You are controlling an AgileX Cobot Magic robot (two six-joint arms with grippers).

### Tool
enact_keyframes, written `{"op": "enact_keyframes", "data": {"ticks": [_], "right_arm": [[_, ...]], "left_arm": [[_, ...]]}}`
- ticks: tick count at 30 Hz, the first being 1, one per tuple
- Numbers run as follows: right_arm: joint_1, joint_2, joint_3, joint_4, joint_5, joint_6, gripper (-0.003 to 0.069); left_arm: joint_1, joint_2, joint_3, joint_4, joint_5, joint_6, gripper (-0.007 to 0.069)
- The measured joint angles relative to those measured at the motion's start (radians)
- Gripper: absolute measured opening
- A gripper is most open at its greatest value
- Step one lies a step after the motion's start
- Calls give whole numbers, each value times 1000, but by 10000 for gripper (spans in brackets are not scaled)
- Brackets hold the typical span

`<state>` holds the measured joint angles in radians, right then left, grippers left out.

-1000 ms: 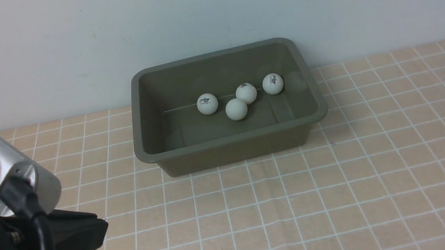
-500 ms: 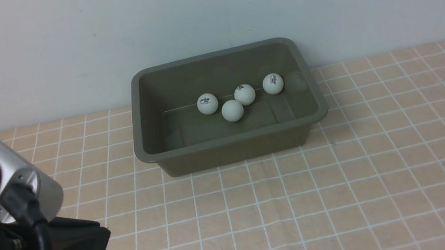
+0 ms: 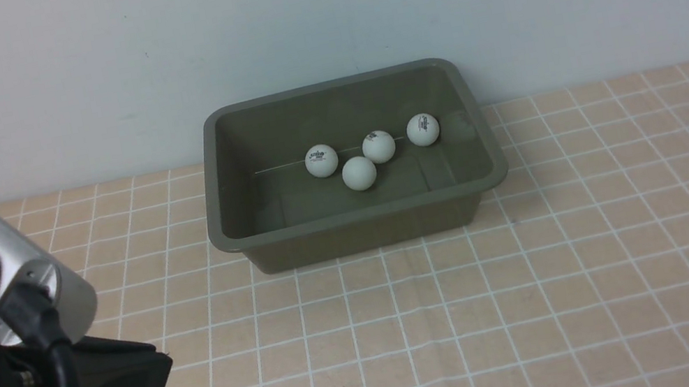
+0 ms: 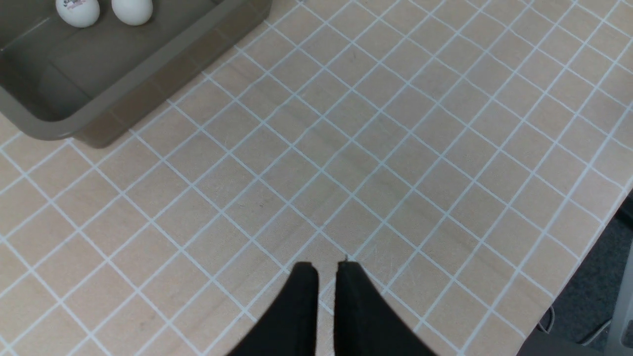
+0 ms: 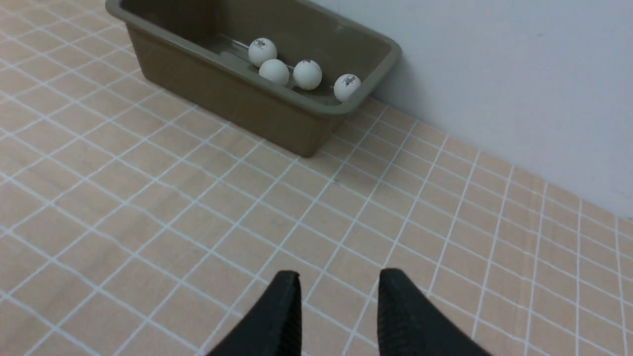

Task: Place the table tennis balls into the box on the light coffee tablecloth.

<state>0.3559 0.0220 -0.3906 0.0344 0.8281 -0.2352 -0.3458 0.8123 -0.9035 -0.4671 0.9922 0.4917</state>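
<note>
- Table tennis balls [image 3: 359, 173]: four, all lying inside the box [image 3: 349, 221], clustered toward its far wall. None shows on the light coffee tablecloth [image 3: 547, 299]. Task judged complete.
- Left end effector [image 4: 324, 267]: fingers together, empty, over the cloth, well apart from the box.
- Right end effector [image 5: 339, 279]: fingers apart, nothing between them, well apart from the box.
- Risk: an arm swinging past could clip the flared rim and shove or tip the light tub, spilling balls.
- Risk: the balls lie loose; a jolt would roll them, though the walls should contain them.
- Surroundings: plain wall [image 3: 82, 69] just behind the box.
- Obstructions: none seen between either arm and the box.
</note>
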Motion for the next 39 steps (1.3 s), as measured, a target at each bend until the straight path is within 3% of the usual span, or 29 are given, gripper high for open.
{"op": "enact_keyframes", "data": {"ticks": [9, 19, 25, 39], "right_arm": [[0, -35, 31, -10, -101, 29, 213], [0, -38, 240, -67, -410, 48, 213], [0, -38, 265, -142, -424, 46, 213], [0, -38, 284, -73, -355, 180, 213]], "left_arm": [[0, 0, 0, -3, 0, 0, 4], [0, 0, 0, -28, 7, 3, 4], [0, 0, 0, -40, 27, 4, 4], [0, 0, 0, -52, 43, 39, 4]]}}
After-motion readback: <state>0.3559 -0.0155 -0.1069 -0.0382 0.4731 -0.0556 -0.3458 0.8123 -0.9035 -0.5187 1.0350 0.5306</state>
